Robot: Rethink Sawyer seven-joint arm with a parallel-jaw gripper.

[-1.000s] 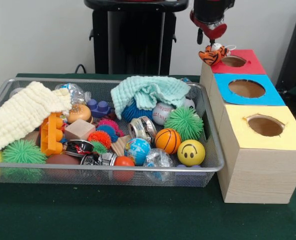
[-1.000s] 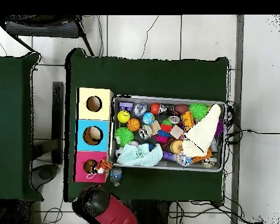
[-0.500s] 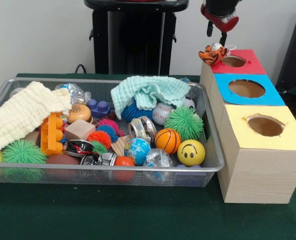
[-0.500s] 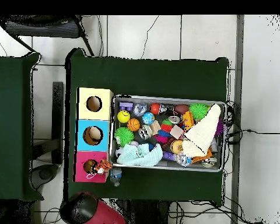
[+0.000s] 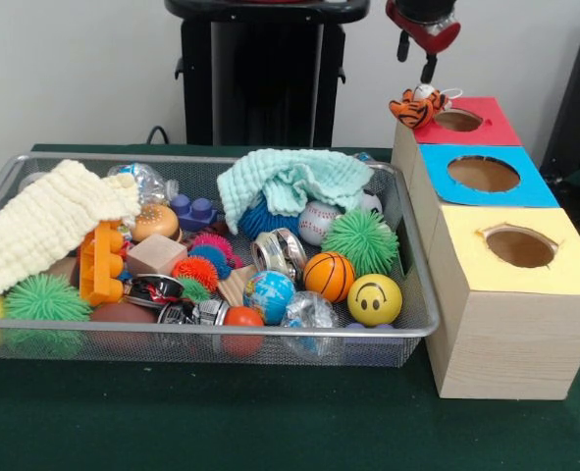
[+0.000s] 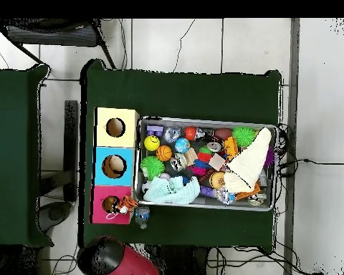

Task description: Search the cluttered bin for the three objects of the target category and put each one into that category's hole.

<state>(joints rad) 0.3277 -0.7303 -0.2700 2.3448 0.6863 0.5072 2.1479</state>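
Gripper point(image 5: 415, 57) fingers hang apart and empty above the far end of the box row, near the top edge of the front view. Just below, a small tiger toy point(image 5: 414, 106) lies on the red-topped box point(image 5: 486, 126), at the rim of its round hole point(image 5: 458, 120), not inside. Beside it stand the blue-topped box point(image 5: 525, 186) and yellow-topped box point(image 5: 564, 265). The mesh bin point(image 5: 221, 329) holds balls, cloths and other toys.

- the gripper point(image 5: 415, 57) hangs at the top edge of the front view, fingers pointing down, spread apart and empty.
- overhead, the red arm point(image 6: 121, 259) sits beyond the table's bottom edge.
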